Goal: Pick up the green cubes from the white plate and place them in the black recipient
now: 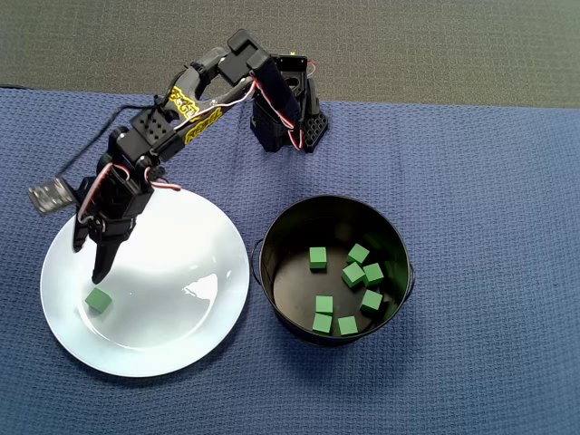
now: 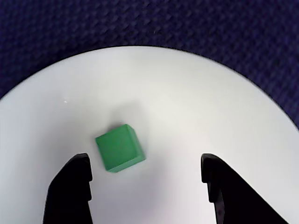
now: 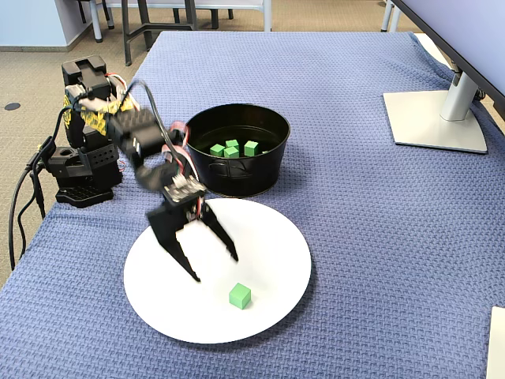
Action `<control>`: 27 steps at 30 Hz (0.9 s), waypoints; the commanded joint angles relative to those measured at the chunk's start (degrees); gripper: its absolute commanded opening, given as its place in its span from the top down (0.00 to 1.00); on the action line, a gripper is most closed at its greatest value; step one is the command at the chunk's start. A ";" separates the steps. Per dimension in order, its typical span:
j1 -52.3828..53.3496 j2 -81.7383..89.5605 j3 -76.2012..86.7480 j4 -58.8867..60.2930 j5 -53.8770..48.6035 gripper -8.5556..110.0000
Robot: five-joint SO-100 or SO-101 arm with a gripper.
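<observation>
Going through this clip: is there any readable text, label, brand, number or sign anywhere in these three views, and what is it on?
No text can be read in any view.
Yellow band with black markings on the robot arm: possibly lettering, too small and blurred to read.
The green cube on the white plate, the white plate, the black pot, the monitor stand and the blue cloth show no visible print.

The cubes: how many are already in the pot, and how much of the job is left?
Eight cubes lie in the pot in the overhead view. One cube is left on the plate. The gripper is open and empty above the plate, the cube near one finger. Left: grasp it and drop it in the pot.
</observation>
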 commanded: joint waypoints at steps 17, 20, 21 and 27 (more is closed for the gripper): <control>-1.67 -2.20 11.69 -31.73 -9.40 0.74; -2.29 -3.16 11.51 -32.87 -9.40 0.74; -2.55 -3.25 11.51 -32.87 -9.23 0.74; -5.19 -4.57 14.15 -37.44 -8.70 0.74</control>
